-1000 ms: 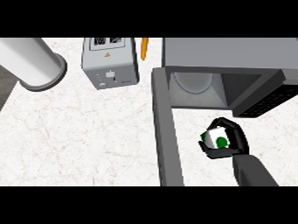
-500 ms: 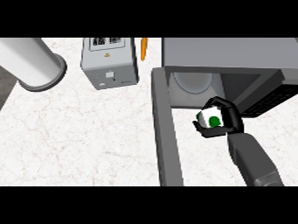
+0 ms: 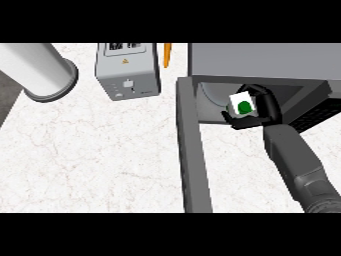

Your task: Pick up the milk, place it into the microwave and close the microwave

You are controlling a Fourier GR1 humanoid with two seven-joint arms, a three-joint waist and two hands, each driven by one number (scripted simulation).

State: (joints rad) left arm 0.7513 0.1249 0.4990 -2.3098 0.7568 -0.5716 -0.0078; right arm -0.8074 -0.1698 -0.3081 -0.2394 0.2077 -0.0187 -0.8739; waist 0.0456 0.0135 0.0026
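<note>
**Spotter:** Head view, what have you got?

**Operator:** I've got the right hand (image 3: 256,107) at the mouth of the microwave (image 3: 269,60), fingers curled round the milk (image 3: 241,105). The carton's white face with its green dot points up at the camera, so I read it as held in the air just at the cavity opening, not set down yet.

**Spotter:** Why that angle on the arm?

**Operator:** The forearm comes in from the lower right and slants up toward the microwave, which I'd judge keeps it away from the open door (image 3: 193,150). That door stands out from the microwave's left front corner toward me as a long grey bar, so the opening is free on its right side.

**Spotter:** Is the carton inside yet?

**Operator:** Hard to say from this steep an angle; I think it's right at the threshold, with the pale turntable (image 3: 211,93) showing just left of it inside. I'd want it further in and lowered before the fingers let go.

**Spotter:** Left hand?

**Operator:** Nowhere in this view. Left of the microwave I see a toaster (image 3: 126,76) with something orange (image 3: 167,54) lying between the two, and a white cylinder (image 3: 36,70) further left again. None of it crowds the door's swing, as far as I can judge.

**Spotter:** So what remains?

**Operator:** Place, release, withdraw, then shut the door.
</note>
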